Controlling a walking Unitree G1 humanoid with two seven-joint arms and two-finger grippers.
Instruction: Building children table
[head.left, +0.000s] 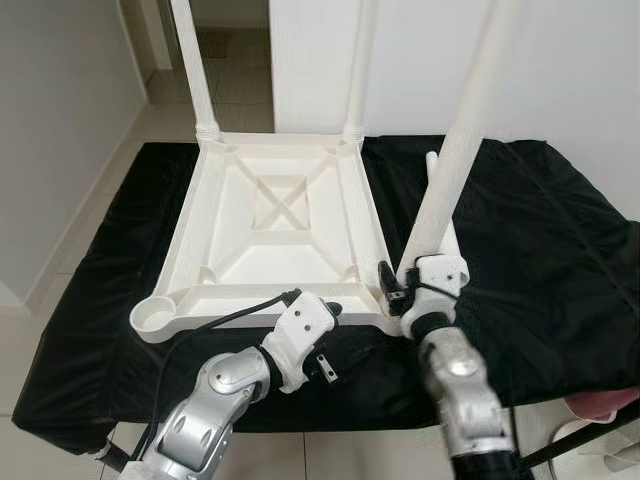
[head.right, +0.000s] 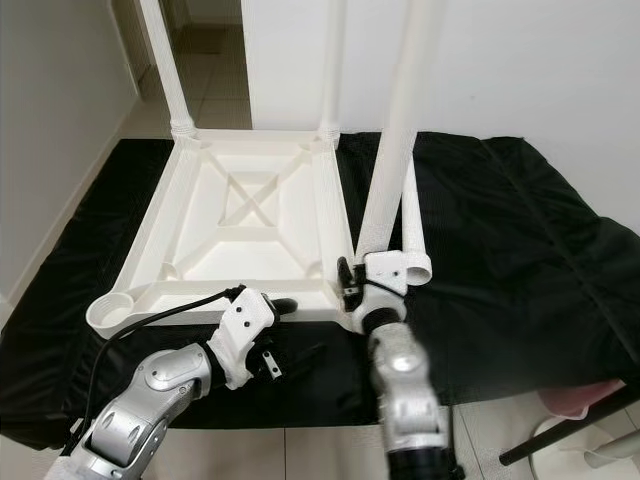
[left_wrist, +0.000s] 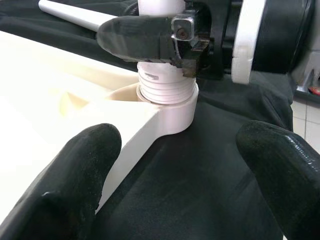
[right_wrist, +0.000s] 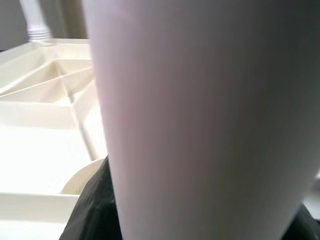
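Observation:
A white children's table top (head.left: 190, 230) lies upside down on a black cloth. Two white legs (head.left: 192, 60) stand in its far corners. My right gripper (head.left: 398, 284) is shut on the lower end of a third leg (head.left: 455, 150), held upright and slightly tilted, its threaded base (left_wrist: 165, 87) sitting in the near right corner socket. My left gripper (left_wrist: 185, 145) is open just in front of that corner, one finger (left_wrist: 75, 170) over the table's front rim, the other over the cloth. A fourth leg (head.right: 412, 215) lies on the cloth behind. The near left socket (head.left: 152, 318) is empty.
The black cloth (head.left: 540, 240) covers a low table that reaches past the white top on all sides but the far one. A white wall stands behind, with a doorway (head.left: 235, 40) at the far left. Tiled floor runs along the left side. A pink object (head.left: 600, 405) shows at the bottom right.

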